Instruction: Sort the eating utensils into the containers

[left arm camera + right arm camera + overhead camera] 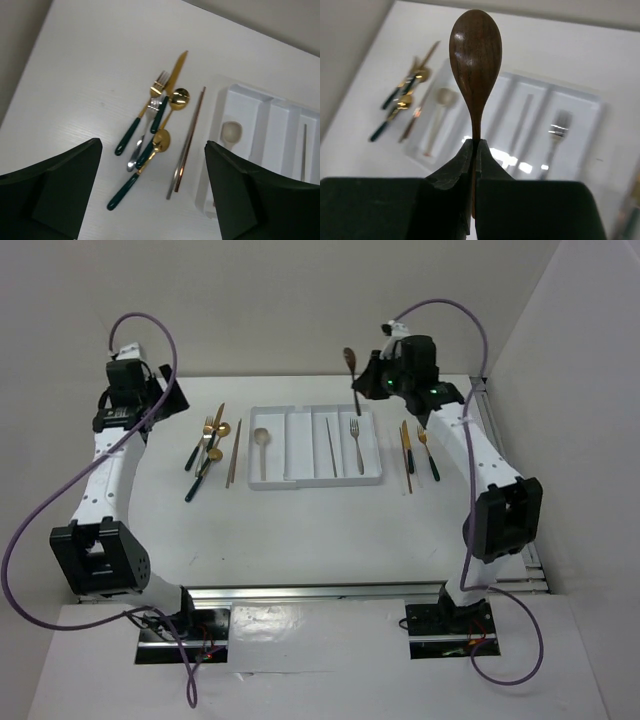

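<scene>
Up by the far right corner of the flat white plastic four-compartment tray (315, 483), the right claw (475, 150) is clamped tight on the handle of a dark brown wooden spoon (475, 50) — bowl pointing up, clear of the table. Off to the left, the left claw (153, 147) hangs spread wide, holding nothing, above a heap of gold-headed, teal-handled cutlery (150, 135) — lying near the tray.

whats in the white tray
Flat white plastic tray holds a pale gold spoon, thin brownish chopstick and silver fork; the held dark wooden spoon hides some far edge.
</scene>
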Available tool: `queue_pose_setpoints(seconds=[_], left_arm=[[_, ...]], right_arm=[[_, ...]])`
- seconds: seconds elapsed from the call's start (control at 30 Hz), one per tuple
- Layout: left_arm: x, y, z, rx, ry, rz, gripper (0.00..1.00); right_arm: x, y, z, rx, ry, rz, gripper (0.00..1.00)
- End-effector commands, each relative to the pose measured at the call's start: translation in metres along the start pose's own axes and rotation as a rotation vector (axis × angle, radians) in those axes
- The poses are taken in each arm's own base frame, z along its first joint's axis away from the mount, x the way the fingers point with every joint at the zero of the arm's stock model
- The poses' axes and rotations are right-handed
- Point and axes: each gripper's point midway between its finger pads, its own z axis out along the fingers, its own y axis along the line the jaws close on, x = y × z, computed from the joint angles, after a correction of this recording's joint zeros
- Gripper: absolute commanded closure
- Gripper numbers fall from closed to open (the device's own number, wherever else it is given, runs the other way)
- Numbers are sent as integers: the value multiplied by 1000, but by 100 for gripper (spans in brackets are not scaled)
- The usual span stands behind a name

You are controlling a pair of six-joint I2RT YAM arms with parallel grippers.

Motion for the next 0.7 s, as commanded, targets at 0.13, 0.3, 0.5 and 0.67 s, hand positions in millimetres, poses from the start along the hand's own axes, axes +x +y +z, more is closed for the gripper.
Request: queue_pose_setpoints(seconds=[0.13,0.3,0.5,0.67], left_arm=[[-11,72,-56,-148,-57,-86,0],[11,76,-69,-104,-50,-77,0],[69,75,-71,-56,184,-40,0],[77,81,-81,-55,178,-21,0]], right_arm=[[33,128,62,-315,156,243,100],[94,156,111,-384,320,361,100],[143,187,148,-418,421,408,100],[163,199,164,-408,443,440,100]])
